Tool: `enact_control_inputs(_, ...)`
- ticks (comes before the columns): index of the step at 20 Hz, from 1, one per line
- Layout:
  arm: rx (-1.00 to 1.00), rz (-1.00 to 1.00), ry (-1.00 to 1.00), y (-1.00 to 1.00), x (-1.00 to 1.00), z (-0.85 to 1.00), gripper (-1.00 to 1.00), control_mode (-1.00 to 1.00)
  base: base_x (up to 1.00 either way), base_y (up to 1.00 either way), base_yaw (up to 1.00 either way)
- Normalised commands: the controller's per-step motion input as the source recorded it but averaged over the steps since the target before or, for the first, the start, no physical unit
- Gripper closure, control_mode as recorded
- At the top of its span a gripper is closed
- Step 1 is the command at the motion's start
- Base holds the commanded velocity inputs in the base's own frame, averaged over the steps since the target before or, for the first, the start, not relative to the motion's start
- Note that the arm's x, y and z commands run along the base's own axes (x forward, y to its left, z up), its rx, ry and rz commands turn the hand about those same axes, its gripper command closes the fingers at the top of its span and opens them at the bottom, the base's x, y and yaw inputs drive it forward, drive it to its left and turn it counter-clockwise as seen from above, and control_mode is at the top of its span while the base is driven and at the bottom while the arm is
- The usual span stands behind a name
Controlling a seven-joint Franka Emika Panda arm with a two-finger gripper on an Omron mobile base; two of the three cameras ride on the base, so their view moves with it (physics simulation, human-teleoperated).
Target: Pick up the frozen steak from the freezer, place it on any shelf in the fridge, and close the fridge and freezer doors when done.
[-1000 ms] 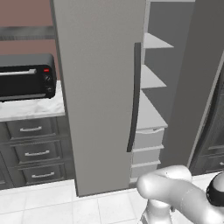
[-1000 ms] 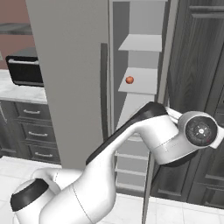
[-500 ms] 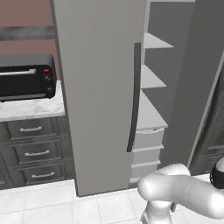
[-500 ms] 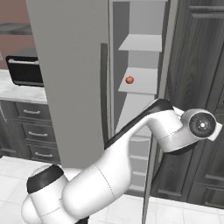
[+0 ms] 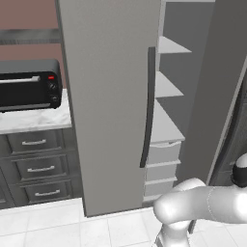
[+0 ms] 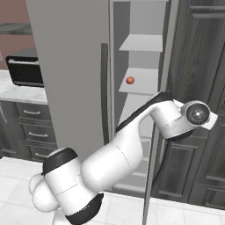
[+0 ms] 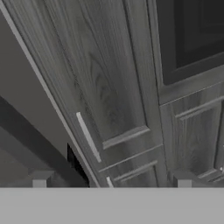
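1. Grey, opaque shelving marks the open freezer (image 6: 132, 17). The item to fetch, a small reddish-brown piece taken to be the steak (image 6: 130, 80), rests on the middle grey shelf (image 6: 149, 81), close to its left side and about midway between the front and back edges.
2. Gripper (image 7: 111, 181) state: jaws spread wide, nothing between them. Both fingertips (image 7: 40, 178) stand well apart at the bottom of the hand view.
3. Gripper heading: the hand faces a dark wooden cabinet (image 7: 109, 87) to the right of the freezer, not the freezer interior.
4. Governing relation: the steak lies to the left of the hand, higher up and farther in. The freezer door (image 6: 154, 162) stands open, seen edge-on, between the arm's forward section and the shelves. In the right base view the arm (image 6: 132, 145) reaches across the lower front of the compartment, its wrist to the right of this door edge.
5. Judgement: the coming move calls for the hand to turn left and rise to shelf level before any approach.
6. Steak long axis: cannot be determined; the item appears small and roundish.
7. Fridge door (image 5: 106, 96), with its dark handle (image 5: 148, 106), is closed. Judgement: it must be opened before placement.
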Motion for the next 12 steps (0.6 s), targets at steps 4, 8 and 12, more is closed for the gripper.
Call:
enact_control_inputs(4, 0.06, 0.08, 0.0, 0.03, 0.23, 0.0, -1.0, -1.0, 0.0, 0.0, 0.0)
enact_control_inputs(8, 0.12, 0.17, -0.01, 0.54, 0.02, 0.0, -1.0, -1.0, 0.0, 0.0, 0.0)
enact_control_inputs(12, 0.16, 0.18, -0.01, 0.84, 0.02, 0.0, -1.0, -1.0, 0.0, 0.0, 0.0)
